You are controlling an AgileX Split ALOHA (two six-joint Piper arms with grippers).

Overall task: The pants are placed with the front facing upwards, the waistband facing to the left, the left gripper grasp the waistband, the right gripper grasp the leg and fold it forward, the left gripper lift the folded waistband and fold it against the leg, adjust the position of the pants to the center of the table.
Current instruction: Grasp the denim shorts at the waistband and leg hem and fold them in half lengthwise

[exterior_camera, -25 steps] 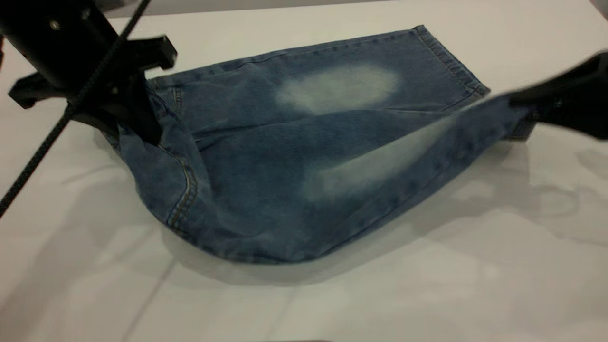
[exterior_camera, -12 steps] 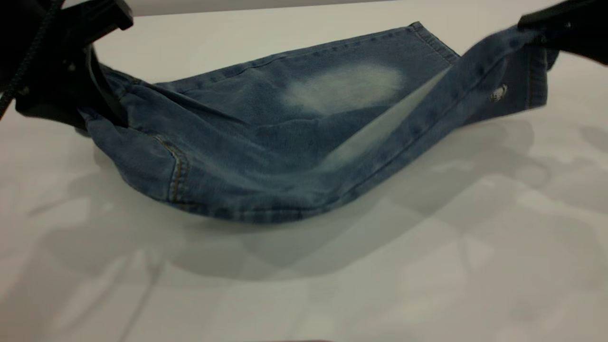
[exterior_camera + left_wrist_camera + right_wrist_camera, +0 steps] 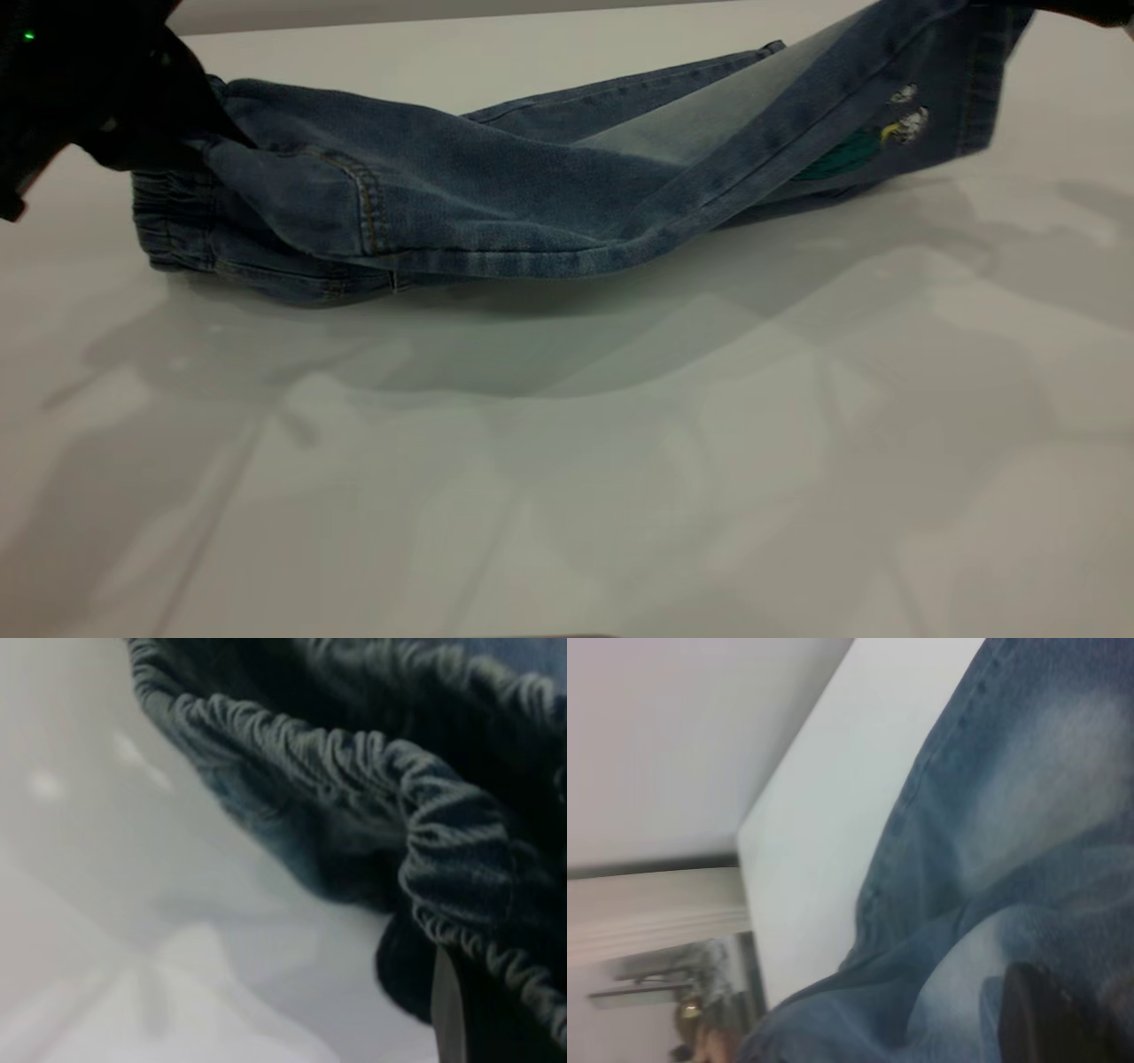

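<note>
Pants (image 3: 496, 204) mid-fold, strung between both arms across the far half of the surface (image 3: 567, 461).

Left end effector (image 3: 133, 106) at far left, clamped on the waistband (image 3: 173, 221) area: near half of the waist is lifted, and the gathered elastic band below it hangs down to the surface. Left wrist view shows the ruched band (image 3: 372, 771) bunched right against a dark finger (image 3: 496, 1010), so it's closed on cloth.

Right end effector mostly out of frame at the top right of the exterior view. Only a dark tip (image 3: 1050, 1019) shows in its wrist view, pressed into denim. Its fingers are shut on the cloth. The near leg (image 3: 886, 97) is raised off the surface at far right, turned over enough to show a bit of green and white print (image 3: 873, 137) on the back side.

Far leg lies flat on the surface behind the lifted one. Lifted edge sags in the middle, just above the surface.
</note>
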